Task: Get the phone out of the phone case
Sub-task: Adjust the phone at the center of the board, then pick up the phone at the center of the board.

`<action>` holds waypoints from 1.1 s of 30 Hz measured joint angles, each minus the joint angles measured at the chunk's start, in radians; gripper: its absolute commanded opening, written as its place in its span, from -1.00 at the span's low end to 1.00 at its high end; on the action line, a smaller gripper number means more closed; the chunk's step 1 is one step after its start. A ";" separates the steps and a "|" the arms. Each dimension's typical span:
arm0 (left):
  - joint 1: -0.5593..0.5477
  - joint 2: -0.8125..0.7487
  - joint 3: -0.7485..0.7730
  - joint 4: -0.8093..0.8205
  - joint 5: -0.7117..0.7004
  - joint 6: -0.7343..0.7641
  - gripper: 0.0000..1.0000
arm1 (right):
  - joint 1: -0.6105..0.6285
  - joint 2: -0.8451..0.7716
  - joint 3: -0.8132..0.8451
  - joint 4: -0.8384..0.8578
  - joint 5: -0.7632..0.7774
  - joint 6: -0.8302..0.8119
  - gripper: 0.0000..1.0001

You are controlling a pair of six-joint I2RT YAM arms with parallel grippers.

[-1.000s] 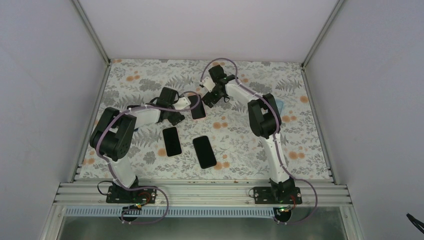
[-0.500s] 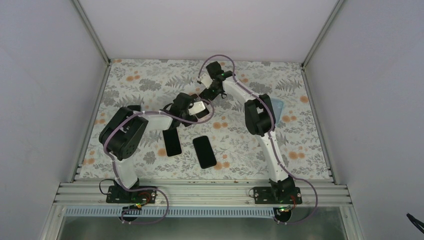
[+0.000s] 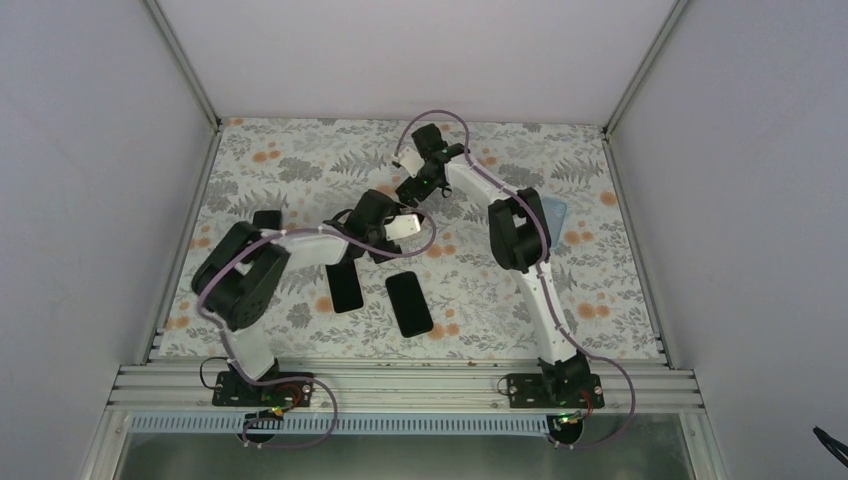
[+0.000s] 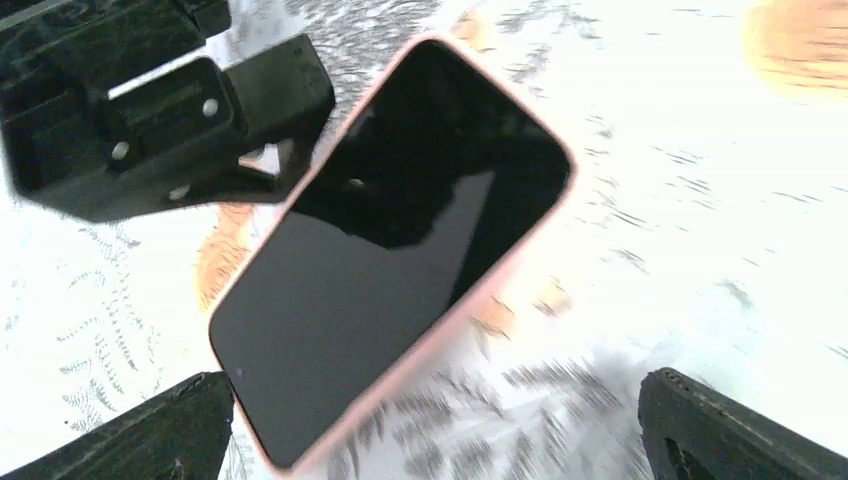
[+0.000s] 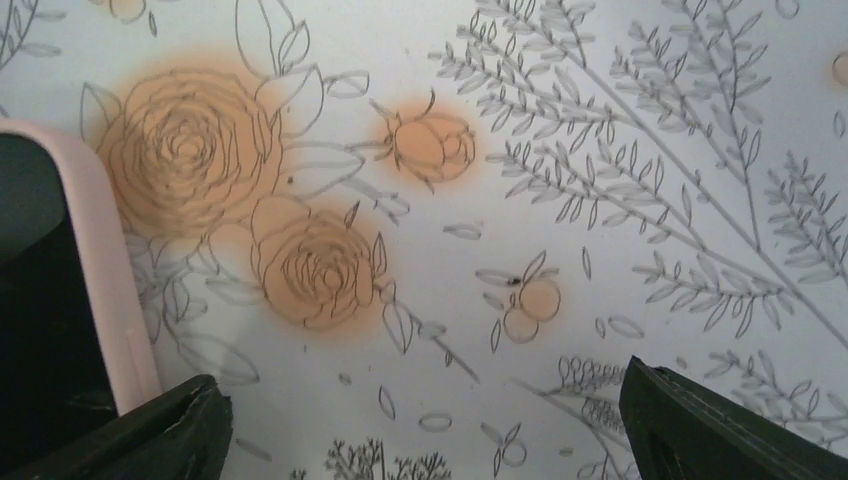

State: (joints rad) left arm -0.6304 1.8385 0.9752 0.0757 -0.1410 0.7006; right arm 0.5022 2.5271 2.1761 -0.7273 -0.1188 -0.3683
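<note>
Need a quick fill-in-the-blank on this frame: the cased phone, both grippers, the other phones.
1. The case around the phone is ___.
2. The left gripper and the right gripper both stand ___.
3. Nearer the arm bases, ___ other dark phones lie on the table.
Missing words: pink; open; two.

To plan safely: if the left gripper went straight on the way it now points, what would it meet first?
Most likely the pink-cased phone, which sits centred ahead of the left gripper and its open fingers. How far away it is remains unclear.
</note>
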 measured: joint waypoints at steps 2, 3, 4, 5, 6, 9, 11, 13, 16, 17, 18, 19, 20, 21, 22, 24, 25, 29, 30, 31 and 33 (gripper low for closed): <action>0.002 -0.080 -0.027 -0.087 0.050 0.019 1.00 | -0.010 -0.021 -0.038 0.012 -0.011 -0.004 1.00; 0.006 -0.134 -0.035 -0.143 0.081 0.028 1.00 | -0.015 -0.033 -0.055 0.008 -0.019 -0.009 1.00; 0.007 -0.189 -0.038 -0.195 0.109 0.040 1.00 | -0.024 -0.045 -0.073 -0.007 -0.036 -0.021 0.99; 0.010 -0.239 -0.037 -0.233 0.132 0.049 1.00 | -0.034 -0.053 -0.083 -0.026 -0.056 -0.033 1.00; 0.015 -0.291 -0.037 -0.270 0.156 0.056 1.00 | -0.043 -0.058 -0.089 -0.043 -0.074 -0.051 1.00; 0.055 -0.433 -0.029 -0.373 0.220 0.080 1.00 | -0.066 -0.085 -0.119 -0.093 -0.129 -0.104 0.99; 0.113 -0.480 -0.008 -0.422 0.250 0.092 1.00 | -0.073 -0.109 -0.150 -0.115 -0.150 -0.119 1.00; 0.189 -0.490 0.019 -0.454 0.272 0.096 1.00 | -0.072 -0.130 -0.177 -0.135 -0.162 -0.122 0.99; 0.304 -0.475 0.048 -0.481 0.290 0.090 1.00 | -0.051 -0.143 -0.190 -0.162 -0.180 -0.119 1.00; 0.335 -0.468 0.054 -0.484 0.293 0.083 1.00 | -0.042 -0.145 -0.191 -0.167 -0.186 -0.116 1.00; 0.356 -0.460 0.057 -0.486 0.294 0.075 1.00 | -0.032 -0.146 -0.191 -0.170 -0.189 -0.112 1.00; 0.373 -0.449 0.061 -0.489 0.295 0.067 1.00 | -0.017 -0.146 -0.191 -0.171 -0.192 -0.106 0.99; 0.383 -0.440 0.061 -0.489 0.294 0.060 1.00 | -0.005 -0.146 -0.191 -0.172 -0.193 -0.100 0.99; 0.391 -0.431 0.061 -0.489 0.294 0.050 1.00 | 0.009 -0.146 -0.190 -0.173 -0.194 -0.091 1.00; 0.397 -0.420 0.061 -0.489 0.293 0.043 1.00 | 0.021 -0.146 -0.187 -0.178 -0.194 -0.079 1.00; 0.408 -0.399 0.061 -0.486 0.291 0.025 1.00 | 0.042 -0.146 -0.174 -0.192 -0.186 -0.045 1.00; 0.412 -0.389 0.061 -0.482 0.291 0.016 1.00 | 0.052 -0.146 -0.159 -0.201 -0.182 -0.024 1.00; 0.431 -0.375 0.061 -0.462 0.284 -0.011 1.00 | 0.076 -0.146 -0.127 -0.211 -0.166 0.053 1.00; 0.438 -0.372 0.061 -0.457 0.283 -0.017 1.00 | 0.082 -0.146 -0.134 -0.207 -0.156 0.071 1.00; 0.444 -0.370 0.061 -0.454 0.282 -0.022 1.00 | 0.089 -0.146 -0.150 -0.201 -0.148 0.091 0.99; 0.453 -0.364 0.061 -0.451 0.280 -0.032 1.00 | 0.099 -0.146 -0.183 -0.197 -0.125 0.115 1.00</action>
State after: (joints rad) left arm -0.1776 1.4750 1.0363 -0.3752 0.1387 0.6682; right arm 0.6014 2.3810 1.9934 -0.9245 -0.2440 -0.2531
